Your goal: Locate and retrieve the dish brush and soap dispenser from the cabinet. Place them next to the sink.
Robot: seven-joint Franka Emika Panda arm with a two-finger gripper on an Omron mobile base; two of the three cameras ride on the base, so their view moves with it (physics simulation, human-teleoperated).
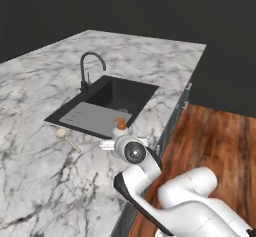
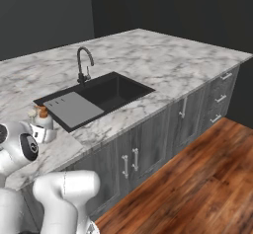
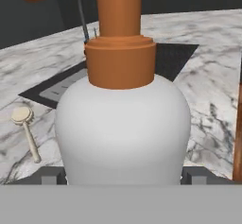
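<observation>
The soap dispenser point(image 1: 120, 127) point(image 2: 43, 119) point(image 3: 123, 124), a white bottle with an orange pump, stands upright on the marble by the front corner of the sink point(image 1: 125, 93) point(image 2: 113, 92). My gripper point(image 1: 121, 136) point(image 2: 44, 130) point(image 3: 123, 178) is around its lower body, a finger pressed against each side. The dish brush point(image 1: 69, 141) point(image 3: 28, 135) lies flat on the counter, left of the bottle and just in front of the grey draining section. The cabinet is under the counter.
A black gooseneck faucet point(image 1: 90, 61) point(image 2: 81, 55) rises behind the basin. The counter's front edge runs close to the bottle, with grey doors and drawers point(image 2: 183, 109) below it and wood floor point(image 2: 197, 178) beyond. Marble stretches wide to the left.
</observation>
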